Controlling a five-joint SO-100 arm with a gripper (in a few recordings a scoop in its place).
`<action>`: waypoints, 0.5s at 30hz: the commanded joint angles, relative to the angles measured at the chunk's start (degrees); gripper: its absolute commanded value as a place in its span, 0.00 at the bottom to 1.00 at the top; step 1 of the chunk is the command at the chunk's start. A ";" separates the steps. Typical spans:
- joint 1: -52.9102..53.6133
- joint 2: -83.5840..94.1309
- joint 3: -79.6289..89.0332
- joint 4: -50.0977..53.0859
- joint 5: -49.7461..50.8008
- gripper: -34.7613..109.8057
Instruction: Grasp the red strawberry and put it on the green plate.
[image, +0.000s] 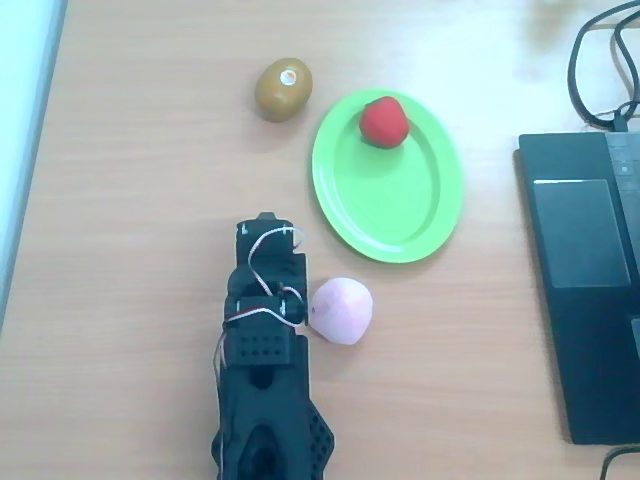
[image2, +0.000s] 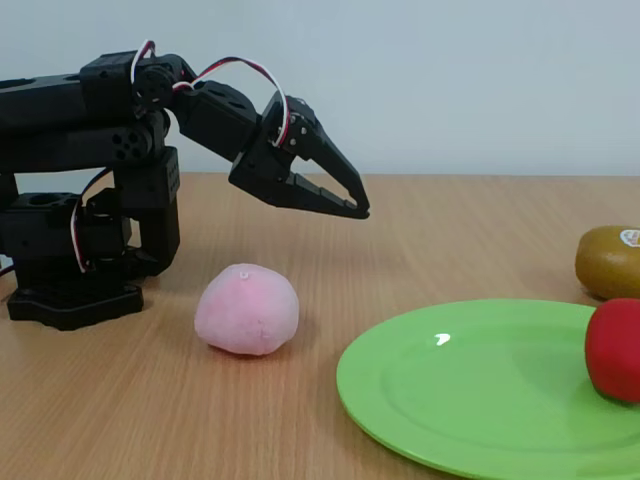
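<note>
The red strawberry (image: 383, 121) lies on the green plate (image: 400, 215), near its far rim in the overhead view. At the right edge of the fixed view the strawberry (image2: 614, 349) rests on the plate (image2: 470, 400). My black gripper (image2: 358, 208) hangs in the air a little above the table, left of the plate, with its jaws together and nothing between them. From overhead the gripper (image: 265, 219) reaches out in front of the arm's base, apart from the plate.
A pale pink fruit (image: 342, 310) lies on the table beside the arm (image2: 247, 309). A brown kiwi (image: 283, 89) sits beyond the plate's left rim. A dark laptop (image: 585, 290) and cables (image: 600, 60) occupy the right side.
</note>
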 joint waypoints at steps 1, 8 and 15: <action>0.26 1.67 1.67 6.33 1.14 0.18; -0.26 1.67 -2.90 23.47 0.18 0.18; 0.09 1.67 -3.43 26.19 4.13 0.18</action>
